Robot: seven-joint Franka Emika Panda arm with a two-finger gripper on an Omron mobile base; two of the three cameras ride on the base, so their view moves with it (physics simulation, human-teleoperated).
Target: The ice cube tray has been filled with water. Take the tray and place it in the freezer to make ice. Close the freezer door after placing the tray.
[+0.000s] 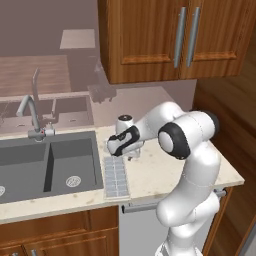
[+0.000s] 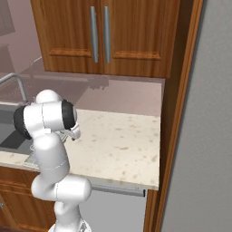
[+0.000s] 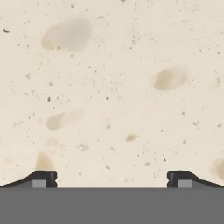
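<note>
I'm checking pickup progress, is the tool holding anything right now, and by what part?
Nothing is held. The tool is open over bare speckled beige countertop; the pale grey-blue gridded ice cube tray lies on the counter beside the sink.

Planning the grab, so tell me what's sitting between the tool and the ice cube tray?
Nothing: in the left base view the open tool hangs beside the ice cube tray, with no counter showing between. The hand view shows bare stone.

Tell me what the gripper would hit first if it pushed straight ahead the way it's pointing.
Most likely the bare speckled countertop. The open gripper points straight at it with nothing between. The ice cube tray lies off to the side, out of that line.
</note>
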